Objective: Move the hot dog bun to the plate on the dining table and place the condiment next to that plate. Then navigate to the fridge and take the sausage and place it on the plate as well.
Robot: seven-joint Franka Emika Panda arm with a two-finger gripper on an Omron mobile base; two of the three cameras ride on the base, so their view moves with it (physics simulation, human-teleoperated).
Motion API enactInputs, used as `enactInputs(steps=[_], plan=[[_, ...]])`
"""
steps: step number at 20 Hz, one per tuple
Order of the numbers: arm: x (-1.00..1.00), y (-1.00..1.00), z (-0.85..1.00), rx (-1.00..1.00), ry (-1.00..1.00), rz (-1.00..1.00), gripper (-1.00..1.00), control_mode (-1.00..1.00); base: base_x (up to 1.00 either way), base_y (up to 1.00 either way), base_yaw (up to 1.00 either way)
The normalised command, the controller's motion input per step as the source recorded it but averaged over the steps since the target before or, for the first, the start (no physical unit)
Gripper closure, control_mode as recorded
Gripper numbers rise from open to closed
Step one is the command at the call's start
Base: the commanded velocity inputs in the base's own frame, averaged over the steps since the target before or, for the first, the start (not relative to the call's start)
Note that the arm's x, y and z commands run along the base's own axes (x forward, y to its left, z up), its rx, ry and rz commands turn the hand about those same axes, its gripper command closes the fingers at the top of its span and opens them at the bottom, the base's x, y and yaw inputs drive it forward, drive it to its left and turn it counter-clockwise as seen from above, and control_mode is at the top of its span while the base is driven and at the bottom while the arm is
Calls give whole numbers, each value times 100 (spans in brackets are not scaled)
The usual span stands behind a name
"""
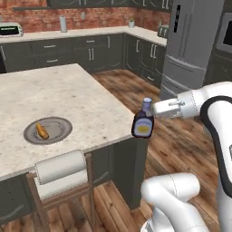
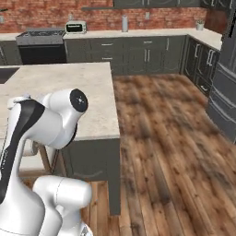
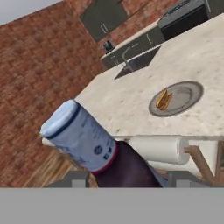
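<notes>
Gripped between the closed jaws of the gripper (image 1: 151, 110), the condiment bottle (image 1: 143, 123) is held in the air just off the corner of the dining table (image 1: 86, 108). It is to be carried inward over the tabletop, kept upright, and set down just beside the plate (image 1: 60, 131), clear of the rim and of the bun (image 1: 41, 131) lying on it.

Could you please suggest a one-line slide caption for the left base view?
The gripper holds the condiment bottle off the table's corner; the bun lies on the plate.
</notes>
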Motion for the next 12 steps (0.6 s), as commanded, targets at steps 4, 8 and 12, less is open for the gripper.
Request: enactInputs(steps=[4,8,12], plan=[[0,0,0,0,0,0,100,100,65,87,47],[0,0,0,0,0,0,100,100,88,24,33],[8,-17,-3,4,6,0,100,-100,53,-31,1]])
